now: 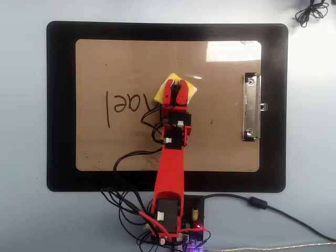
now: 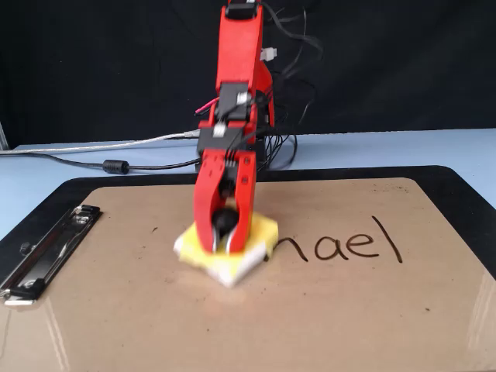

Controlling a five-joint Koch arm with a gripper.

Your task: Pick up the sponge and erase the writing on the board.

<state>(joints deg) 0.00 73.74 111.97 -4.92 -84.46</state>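
Note:
My red gripper (image 1: 176, 88) (image 2: 223, 246) is shut on the yellow sponge (image 1: 191, 92) (image 2: 263, 232) and presses it flat on the tan board (image 1: 131, 142) (image 2: 232, 325). The sponge sits at the inner end of the writing (image 1: 126, 104) (image 2: 349, 244). In the fixed view the dark letters read "nael", with the first letter partly under the sponge. In the overhead view they run upside down to the left of the sponge. The board's surface on the clip side of the sponge carries no letters.
The board lies on a black mat (image 1: 60, 105) (image 2: 465, 186). A silver clip (image 1: 251, 107) (image 2: 46, 252) is on one short edge. Cables (image 1: 273, 207) (image 2: 108, 164) trail around the arm's base (image 1: 170, 226), and a small cable coil (image 1: 310, 10) lies at the overhead view's top right.

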